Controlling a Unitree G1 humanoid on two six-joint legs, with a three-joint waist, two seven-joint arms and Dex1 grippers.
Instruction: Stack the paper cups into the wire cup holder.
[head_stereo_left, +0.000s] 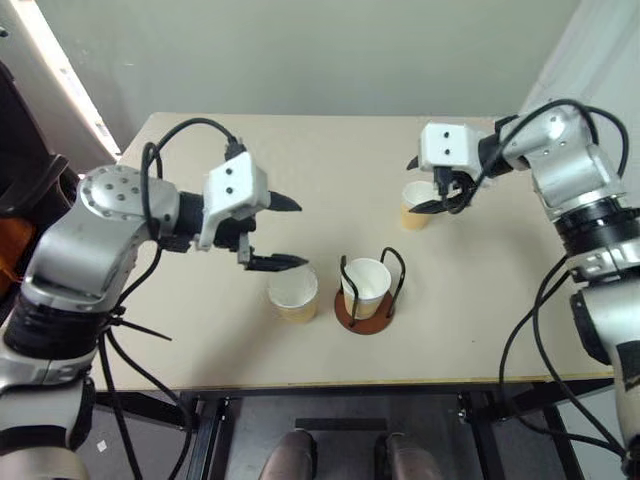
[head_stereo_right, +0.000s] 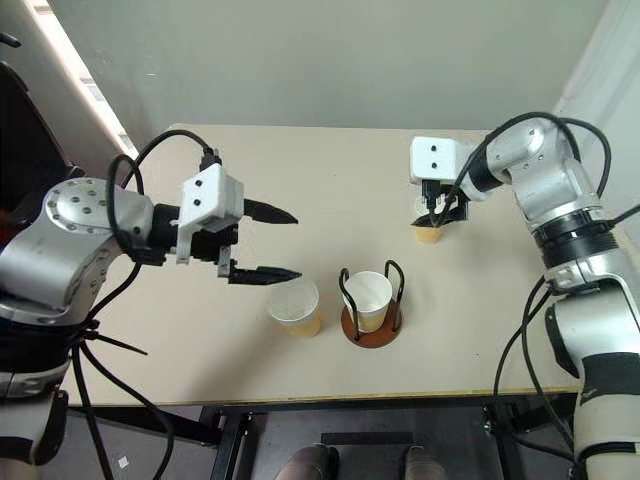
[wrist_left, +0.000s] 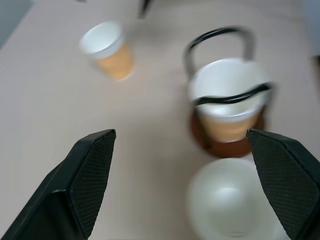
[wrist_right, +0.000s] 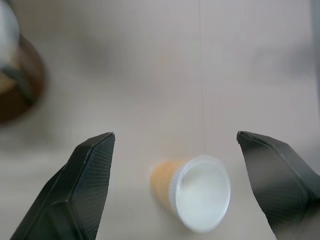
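left gripper (head_stereo_left: 283, 233) wide open, empty, over loose cup (head_stereo_left: 293, 293) | right gripper (wrist_right: 175, 175) open, straddling far cup (wrist_right: 192, 192)

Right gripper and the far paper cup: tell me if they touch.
Apart. In the right wrist view the paper cup stands between the open jaws of the right gripper, table visible on both sides.

Right hand (head_stereo_right: 436, 213) covers most of the far paper cup (head_stereo_right: 428, 234) from your head views. Wire cup holder (wrist_right: 15, 82) is cut off and blurred at the right wrist frame's edge.

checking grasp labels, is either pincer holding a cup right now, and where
Nothing is held. Left pincer and right pincer are both open; a cup stands between the right one's fingers, ungripped.
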